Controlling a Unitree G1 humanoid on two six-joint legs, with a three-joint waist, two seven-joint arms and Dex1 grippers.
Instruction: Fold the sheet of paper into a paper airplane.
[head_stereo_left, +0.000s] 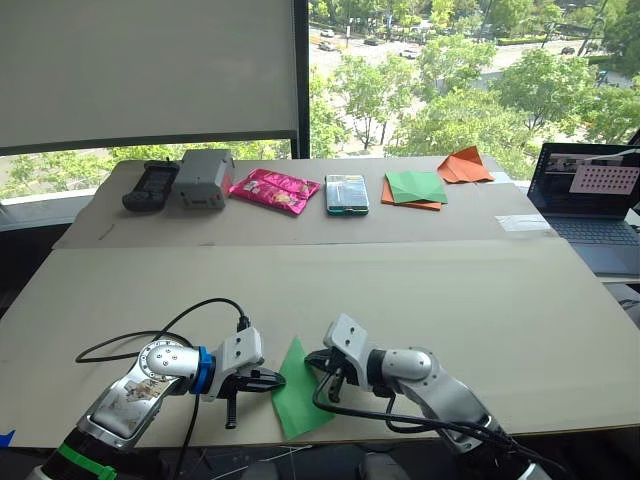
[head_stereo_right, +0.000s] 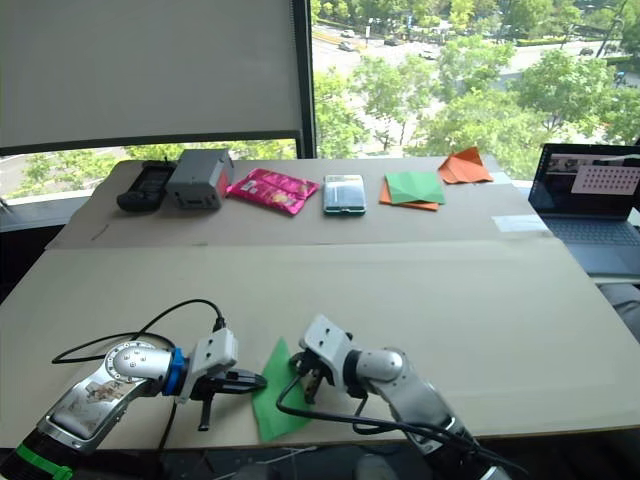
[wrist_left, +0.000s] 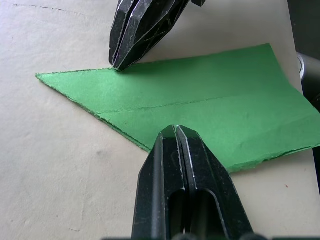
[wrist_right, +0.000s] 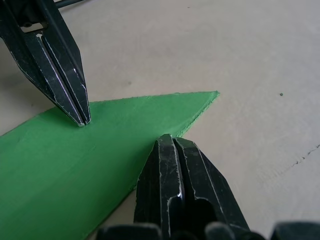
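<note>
Left gripper (wrist_left: 175, 131): two black fingers pressed together, tips resting on one long edge of the paper, nothing between them.
Right gripper (wrist_right: 170, 141): black fingers likewise clenched, tips on the opposite long edge, near the point; nothing clasped.
Paper airplane (head_stereo_left: 298, 392): bright green paper folded into a narrow pointed dart, flat on the table at its near edge, between the two grippers, point toward the far side, wide end at the table edge.
Wrist views: a straight crease runs the length of the dart and layered edges show along one side; the head views give no such detail.
Table (head_stereo_left: 420, 290): pale beige board surface.
Far row, left to right: black handheld controller (head_stereo_left: 150, 185), grey boxy device (head_stereo_left: 204, 178), pink foil snack packet (head_stereo_left: 274, 190), teal-edged flat box (head_stereo_left: 346, 194), darker green sheet (head_stereo_left: 416, 186) lying on orange paper, orange paper triangle (head_stereo_left: 464, 166).
Right edge: open dark laptop (head_stereo_left: 590, 195), screen lit.
</note>
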